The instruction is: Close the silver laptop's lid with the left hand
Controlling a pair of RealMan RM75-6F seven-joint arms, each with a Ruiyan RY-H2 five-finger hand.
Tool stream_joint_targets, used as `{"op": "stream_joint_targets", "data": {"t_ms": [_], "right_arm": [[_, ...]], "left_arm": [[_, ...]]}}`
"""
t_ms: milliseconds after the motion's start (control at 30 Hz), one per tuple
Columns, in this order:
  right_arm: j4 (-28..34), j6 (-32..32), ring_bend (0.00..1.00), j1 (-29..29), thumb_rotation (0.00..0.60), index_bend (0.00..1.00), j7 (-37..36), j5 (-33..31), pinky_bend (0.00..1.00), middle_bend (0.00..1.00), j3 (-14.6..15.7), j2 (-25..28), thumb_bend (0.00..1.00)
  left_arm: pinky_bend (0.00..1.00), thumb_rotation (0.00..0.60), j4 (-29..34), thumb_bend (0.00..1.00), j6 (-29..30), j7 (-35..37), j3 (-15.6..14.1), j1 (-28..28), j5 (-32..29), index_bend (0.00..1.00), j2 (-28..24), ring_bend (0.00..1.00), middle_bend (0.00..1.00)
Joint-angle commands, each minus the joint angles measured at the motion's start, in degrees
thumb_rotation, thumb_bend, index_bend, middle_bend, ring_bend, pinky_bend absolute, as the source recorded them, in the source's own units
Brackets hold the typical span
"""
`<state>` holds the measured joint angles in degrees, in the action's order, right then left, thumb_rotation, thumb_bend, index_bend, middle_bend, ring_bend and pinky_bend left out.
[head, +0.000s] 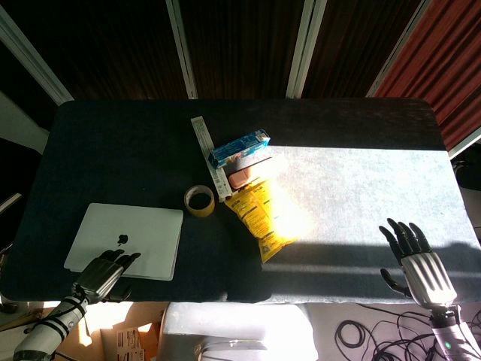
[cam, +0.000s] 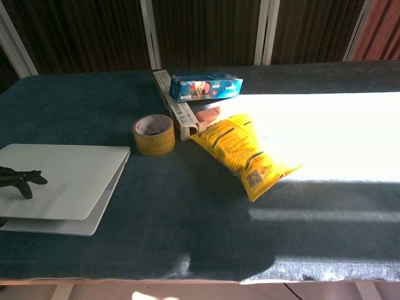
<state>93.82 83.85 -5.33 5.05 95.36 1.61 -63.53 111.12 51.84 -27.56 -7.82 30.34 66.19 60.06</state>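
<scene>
Head view shows the laptop [head: 128,239] lying near the front left corner of the dark worktop [head: 113,150], its silver lid down and the logo facing up. The left hand [head: 101,272] sits at the laptop's near edge, fingers stretched forward so the tips lie on or just above the lid; it grasps nothing, fingers a little apart. In the chest view the lid is nearly flat, with a thin gap showing at the front right corner, and dark fingertips [cam: 22,179] of the left hand reach over the lid from the left edge of the picture.

The right hand [head: 419,263] hangs at the front right edge of the worktop, fingers spread and released, holding nothing, well apart from everything else.

Just right of the laptop's far corner stands a tape roll [head: 199,200]. Beside it, in the sunlit patch, lies a yellow bag [head: 259,216]. Behind the bag is a blue box [head: 239,147], resting across a long white box [head: 209,153] that runs from the tape toward the back. A small reddish thing [head: 246,175] sits between the blue box and the bag; what it is I cannot tell.
</scene>
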Motion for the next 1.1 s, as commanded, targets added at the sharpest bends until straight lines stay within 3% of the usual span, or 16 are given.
{"op": "stream_joint_targets", "data": {"t_ms": [33, 367, 667, 733, 900, 1100], "right_arm": [[0.1, 0.1, 0.00, 0.0, 0.600, 0.00, 0.3, 0.2, 0.00, 0.00, 0.1, -0.1, 0.27], [0.4, -0.3, 0.00, -0.2, 0.600, 0.00, 0.1, 0.2, 0.00, 0.00, 0.2, 0.1, 0.27], [0.4, 0.7, 0.00, 0.3, 0.600, 0.00, -1.4, 0.5, 0.00, 0.00, 0.3, 0.9, 0.27], [0.4, 1.1, 0.00, 0.4, 0.600, 0.00, -1.7, 0.7, 0.00, 0.00, 0.4, 1.0, 0.27], [0.3, 2.4, 0.00, 1.0, 0.600, 0.00, -2.3, 1.5, 0.00, 0.00, 0.6, 1.3, 0.27], [0.1, 3.8, 0.00, 1.6, 0.600, 0.00, -2.7, 2.2, 0.00, 0.00, 0.7, 1.5, 0.27]], "left_arm": [[0.16, 0.283, -1.7, 0.47, -1.7, 2.0, 0.0, 0.3, -0.2, 0.09, 0.9, 0.09, 0.21], [0.16, 0.280, -5.1, 0.48, -3.4, 2.3, -0.7, 0.5, -1.1, 0.09, 3.3, 0.09, 0.21], [0.16, 0.280, -4.2, 0.48, -1.9, 1.2, -0.6, 0.5, -1.9, 0.09, 3.8, 0.09, 0.21], [0.16, 0.280, -3.1, 0.47, 0.4, 2.5, 0.1, -0.2, 0.5, 0.09, 3.0, 0.09, 0.20], [0.16, 0.279, -1.1, 0.42, 12.7, 10.6, 1.9, -4.6, 14.2, 0.09, -0.7, 0.06, 0.14], [0.16, 0.280, -1.3, 0.26, 27.2, 16.3, 1.1, -11.3, 25.8, 0.09, -5.4, 0.04, 0.11]]}}
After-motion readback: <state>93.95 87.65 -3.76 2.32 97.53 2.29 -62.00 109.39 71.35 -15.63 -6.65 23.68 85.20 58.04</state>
